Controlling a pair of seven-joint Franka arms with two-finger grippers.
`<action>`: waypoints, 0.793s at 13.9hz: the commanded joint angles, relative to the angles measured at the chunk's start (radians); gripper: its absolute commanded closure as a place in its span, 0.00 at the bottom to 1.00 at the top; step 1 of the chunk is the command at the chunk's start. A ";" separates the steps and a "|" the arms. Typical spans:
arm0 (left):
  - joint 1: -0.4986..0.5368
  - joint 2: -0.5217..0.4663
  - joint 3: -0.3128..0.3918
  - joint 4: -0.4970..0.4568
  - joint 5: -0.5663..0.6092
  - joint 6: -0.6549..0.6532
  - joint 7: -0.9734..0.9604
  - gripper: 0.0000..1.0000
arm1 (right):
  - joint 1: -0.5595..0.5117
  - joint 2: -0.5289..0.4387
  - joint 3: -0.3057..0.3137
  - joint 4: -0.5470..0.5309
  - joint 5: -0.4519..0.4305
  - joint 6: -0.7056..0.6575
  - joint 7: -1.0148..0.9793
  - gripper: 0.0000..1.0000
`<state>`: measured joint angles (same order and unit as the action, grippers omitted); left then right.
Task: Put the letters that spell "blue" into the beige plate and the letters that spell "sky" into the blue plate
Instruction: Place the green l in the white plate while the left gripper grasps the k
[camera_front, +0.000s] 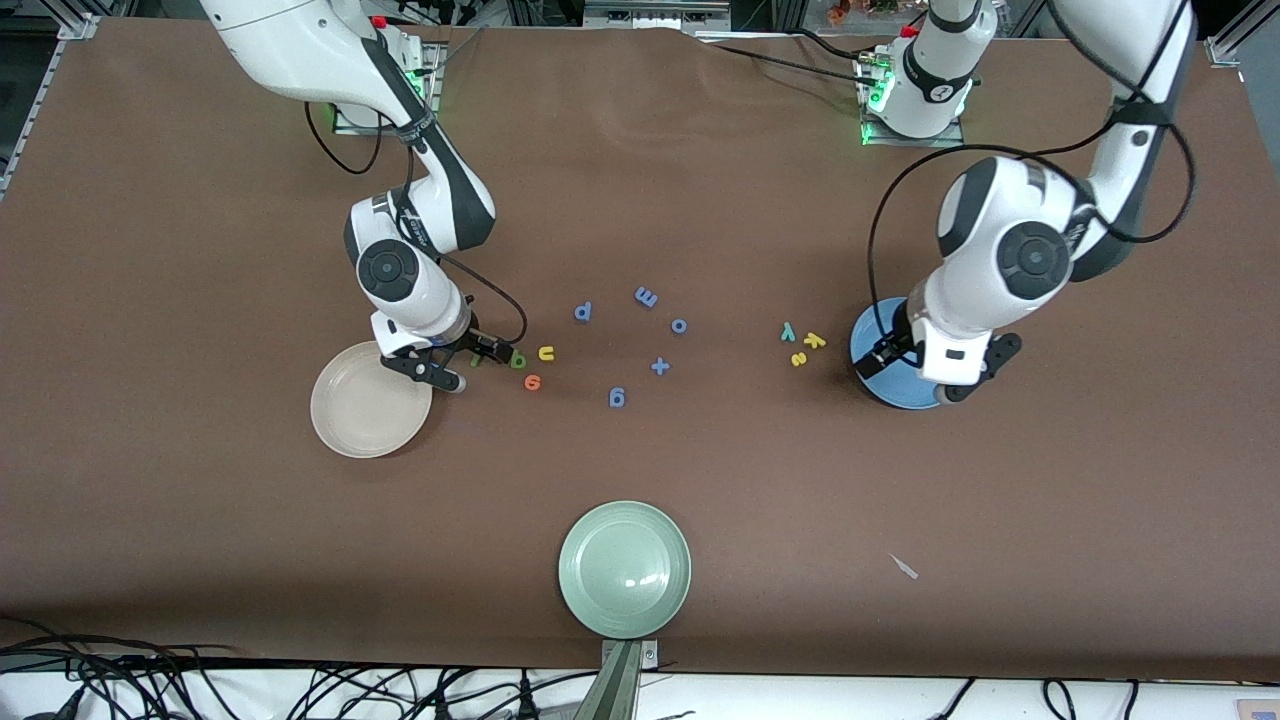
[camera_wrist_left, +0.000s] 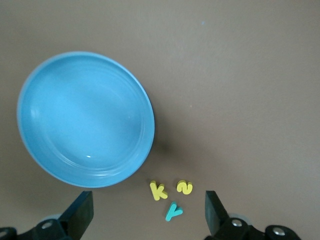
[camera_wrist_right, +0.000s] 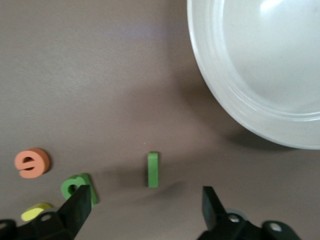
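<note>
The beige plate lies toward the right arm's end. Beside it, my right gripper is low over the table and open, holding nothing. The green stick-like l lies just ahead of the gap between its fingers. The green b, yellow u and orange e lie close by. My left gripper hangs open and empty over the blue plate. Beside that plate lie the yellow k, yellow s and teal y.
Blue letters and a blue plus sign are scattered mid-table between the two groups. A pale green plate sits near the table's front edge. A small scrap lies on the brown cloth.
</note>
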<state>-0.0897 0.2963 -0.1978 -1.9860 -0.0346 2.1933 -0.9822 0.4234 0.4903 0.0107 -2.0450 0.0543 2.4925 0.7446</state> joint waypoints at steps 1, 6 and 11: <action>0.001 -0.019 -0.002 -0.098 -0.007 0.074 -0.038 0.01 | -0.002 -0.001 0.002 -0.021 -0.001 0.029 0.025 0.10; -0.050 0.050 -0.026 -0.146 -0.008 0.224 -0.297 0.04 | -0.003 0.017 -0.001 -0.021 -0.002 0.054 0.027 0.25; -0.061 0.067 -0.026 -0.191 -0.007 0.262 -0.346 0.18 | -0.006 0.027 -0.001 -0.018 -0.002 0.068 0.027 0.55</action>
<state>-0.1467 0.3786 -0.2253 -2.1498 -0.0346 2.4356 -1.2949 0.4202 0.5152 0.0070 -2.0575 0.0543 2.5419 0.7578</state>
